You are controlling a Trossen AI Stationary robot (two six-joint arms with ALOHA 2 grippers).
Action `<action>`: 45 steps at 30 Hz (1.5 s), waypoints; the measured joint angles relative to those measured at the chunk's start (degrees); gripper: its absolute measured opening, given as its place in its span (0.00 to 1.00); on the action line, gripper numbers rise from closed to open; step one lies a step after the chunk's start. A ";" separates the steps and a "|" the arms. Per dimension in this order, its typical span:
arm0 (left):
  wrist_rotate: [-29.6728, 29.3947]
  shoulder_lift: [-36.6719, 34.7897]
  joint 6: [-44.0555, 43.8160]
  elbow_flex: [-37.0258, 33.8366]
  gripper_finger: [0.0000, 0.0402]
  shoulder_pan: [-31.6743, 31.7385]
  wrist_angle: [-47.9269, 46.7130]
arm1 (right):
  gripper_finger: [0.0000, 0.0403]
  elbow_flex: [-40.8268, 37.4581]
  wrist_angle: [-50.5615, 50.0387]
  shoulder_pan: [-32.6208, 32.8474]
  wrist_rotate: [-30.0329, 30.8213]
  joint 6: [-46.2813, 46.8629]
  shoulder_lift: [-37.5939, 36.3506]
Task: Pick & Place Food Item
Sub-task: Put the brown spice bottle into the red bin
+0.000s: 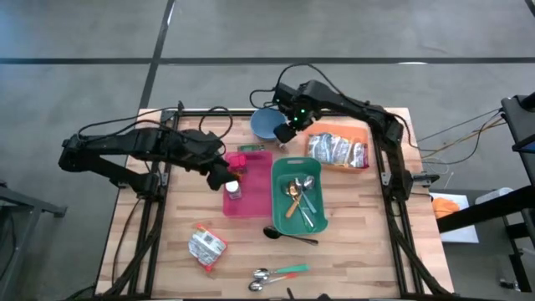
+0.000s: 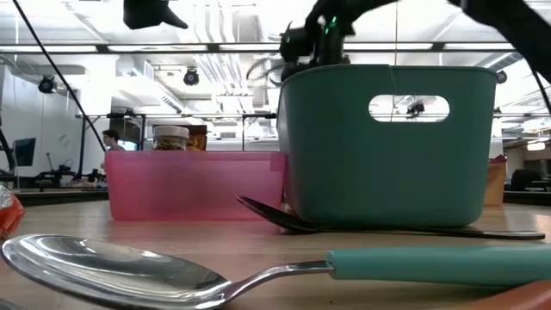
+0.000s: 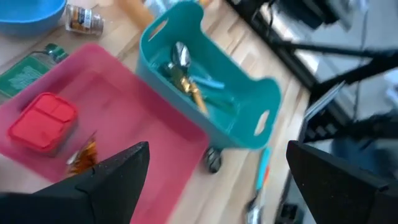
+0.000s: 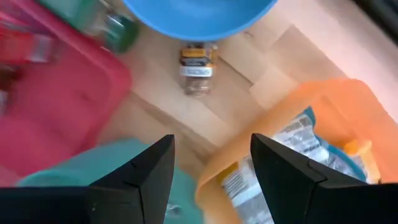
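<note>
**Two hands above the bins**

The wooden worktop (image 1: 351, 242) carries a pink bin (image 1: 255, 188), a teal bin (image 1: 311, 219) with cutlery, and an orange tray (image 1: 355, 131) with foil food packets (image 1: 338, 151). The left hand (image 1: 224, 177) hovers wide and empty over the pink bin. The right hand (image 1: 286, 131) hangs half open, holding nothing, between the blue bowl (image 1: 266, 124) and the orange tray. Another food packet (image 1: 206, 248) lies near the front edge.

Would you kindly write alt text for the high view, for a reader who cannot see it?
Two dark robot arms reach over a wooden table: the open left gripper hovers over a pink plastic tray, the right gripper beside a blue bowl. A teal bin of cutlery sits centre, an orange tray of foil packets behind.
</note>
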 joint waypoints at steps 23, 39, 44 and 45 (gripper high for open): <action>-1.59 0.00 -4.95 0.00 0.95 -0.02 3.57 | 0.52 -2.29 6.92 -0.89 -5.48 -3.27 9.08; -0.72 0.00 -5.08 0.00 0.95 -0.02 3.55 | 0.52 -5.00 8.63 0.11 -8.46 -4.24 9.08; -0.71 0.00 -4.12 0.00 0.95 -0.02 3.43 | 0.52 -4.45 9.69 0.09 -7.90 -3.03 9.02; -0.69 0.00 -3.79 0.00 0.95 -0.04 3.34 | 0.52 -4.32 9.71 0.10 -7.24 -3.05 9.03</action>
